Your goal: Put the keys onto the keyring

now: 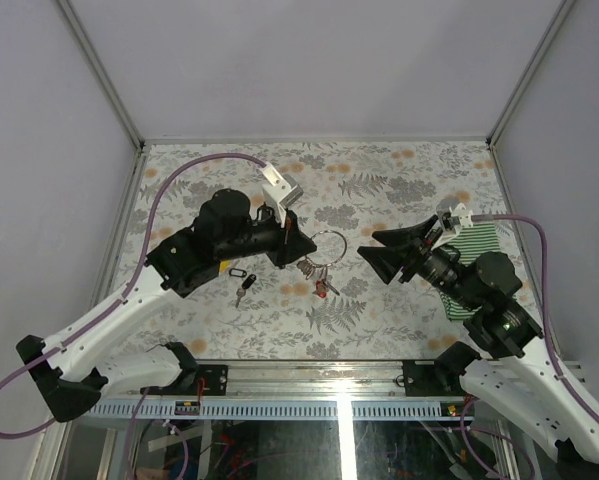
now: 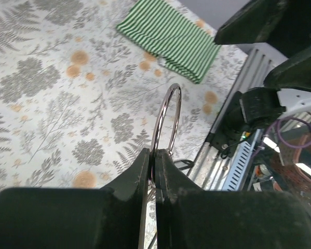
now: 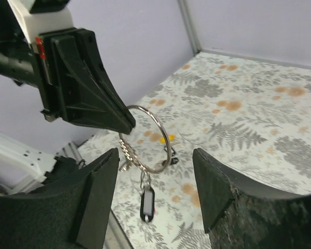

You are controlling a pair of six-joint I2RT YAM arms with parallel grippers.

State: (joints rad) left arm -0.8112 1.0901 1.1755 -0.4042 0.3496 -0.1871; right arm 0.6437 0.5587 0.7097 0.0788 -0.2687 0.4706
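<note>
Left fingers are pressed together on the rim of the keyring, with the wire pinched between the tips in the left wrist view. The keyring stands on edge above the floral tabletop, near its centre. A cluster of keys hangs from the ring's lower side, a red tag among them. In the right wrist view one dark tag with a pale face dangles below the ring. Right fingers are spread wide and hold nothing; they are level with the ring, just beside it and apart from it. A separate black-tagged key lies on the tabletop beneath the left arm. A green striped cloth lies at the right side.
</note>
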